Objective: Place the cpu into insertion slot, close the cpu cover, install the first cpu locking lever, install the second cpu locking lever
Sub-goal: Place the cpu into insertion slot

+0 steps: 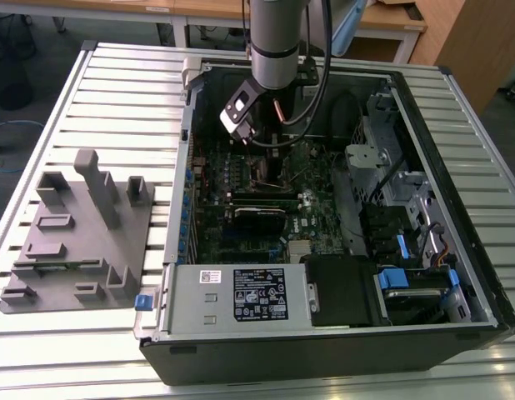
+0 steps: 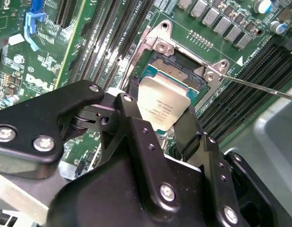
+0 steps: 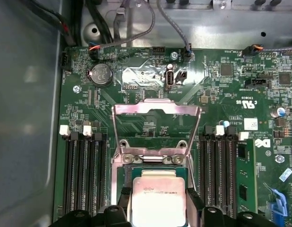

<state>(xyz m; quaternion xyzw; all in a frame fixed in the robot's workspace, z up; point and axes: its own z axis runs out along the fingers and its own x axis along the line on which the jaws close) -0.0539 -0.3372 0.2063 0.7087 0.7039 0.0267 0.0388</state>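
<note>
the claw [image 2: 159, 124] is clamped on the cpu [image 2: 164, 101], just over the insertion slot [image 2: 176, 71]. the cpu cover [image 3: 155, 108] stands open.

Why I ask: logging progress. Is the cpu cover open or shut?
Open: the cpu cover stands swung up off the insertion slot; the gripper holds the cpu.

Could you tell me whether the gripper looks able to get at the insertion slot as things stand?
Probably yes: the cpu cover is swung open, away from the insertion slot, and the gripper holds the cpu just over it with nothing visible between.
</note>
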